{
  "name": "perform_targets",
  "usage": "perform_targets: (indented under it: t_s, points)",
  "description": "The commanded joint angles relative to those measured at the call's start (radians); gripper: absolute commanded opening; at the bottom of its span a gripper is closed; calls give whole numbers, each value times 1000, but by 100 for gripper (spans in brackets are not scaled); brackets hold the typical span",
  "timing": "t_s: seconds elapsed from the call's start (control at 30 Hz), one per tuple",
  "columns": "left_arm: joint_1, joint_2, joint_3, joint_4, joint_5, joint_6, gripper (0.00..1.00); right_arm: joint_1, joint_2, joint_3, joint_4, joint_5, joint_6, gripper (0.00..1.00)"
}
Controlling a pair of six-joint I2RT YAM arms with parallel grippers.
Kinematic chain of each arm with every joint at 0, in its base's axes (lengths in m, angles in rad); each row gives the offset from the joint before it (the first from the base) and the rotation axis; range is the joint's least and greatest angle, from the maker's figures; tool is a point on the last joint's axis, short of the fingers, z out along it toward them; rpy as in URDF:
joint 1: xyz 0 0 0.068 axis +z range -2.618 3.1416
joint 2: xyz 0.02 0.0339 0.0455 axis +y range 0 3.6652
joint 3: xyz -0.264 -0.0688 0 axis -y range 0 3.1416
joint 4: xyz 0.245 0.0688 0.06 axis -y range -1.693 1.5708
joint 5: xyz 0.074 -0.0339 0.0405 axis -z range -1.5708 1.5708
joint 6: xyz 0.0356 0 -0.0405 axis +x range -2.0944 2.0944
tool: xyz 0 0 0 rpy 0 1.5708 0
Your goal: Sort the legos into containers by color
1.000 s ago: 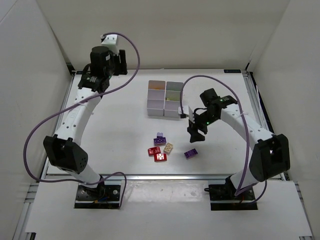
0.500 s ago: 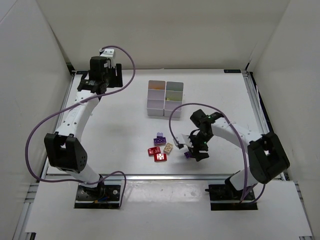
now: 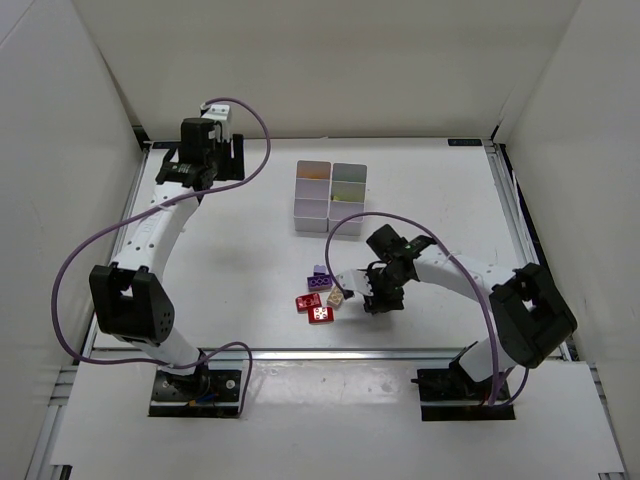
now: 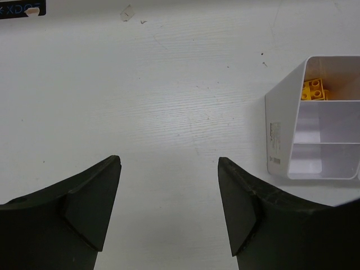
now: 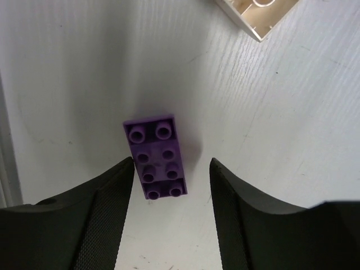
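Note:
A purple lego [image 5: 154, 157] with eight studs lies flat on the table between the jaws of my right gripper [image 5: 171, 162], close to the left finger, not gripped. In the top view the right gripper [image 3: 379, 299] is low over that spot and hides the brick. Another purple lego [image 3: 320, 278], two red legos [image 3: 308, 301] [image 3: 320, 315] and a tan lego [image 3: 337, 296] lie just to its left. The tan lego's corner shows in the right wrist view [image 5: 259, 14]. The white containers [image 3: 330, 197] stand mid-table. My left gripper [image 3: 196, 172] is open and empty at the far left.
In the left wrist view the left gripper [image 4: 169, 169] hangs over bare table, with the containers [image 4: 279, 135] to its right and yellow bricks [image 4: 313, 90] in the far compartment. White walls enclose the table; its front edge [image 3: 330, 350] is near the bricks.
My right gripper has moved from beside the containers down and toward the front, and has come low around the lone purple lego. The left wrist has also moved down.

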Motion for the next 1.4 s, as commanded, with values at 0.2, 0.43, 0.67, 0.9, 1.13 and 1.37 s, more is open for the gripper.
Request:
perform_targets:
  t_s: [0.2,0.43,0.67,0.9,1.13,1.37]
  points:
    - [2,-9,-5,9,-1,15,81,5,-9,-28,-21,-38,-8,56]
    - [2,-3,-17,9,5,15,82,5,-14,-51,-4,-32,-10,49]
    - [2,-8,-26,12,-1,14,82,3,-3,-5,7,-30,22,30]
    - [4,-25,-54,25,-29,14,82,-57,42,254,99,-73,333,12]
    - [31,-31,-48,22,-21,8,83,-103,188,513,240,-19,508,10]
    - [42,-25,-37,16,-23,14,84,-100,412,795,252,-7,499,12]
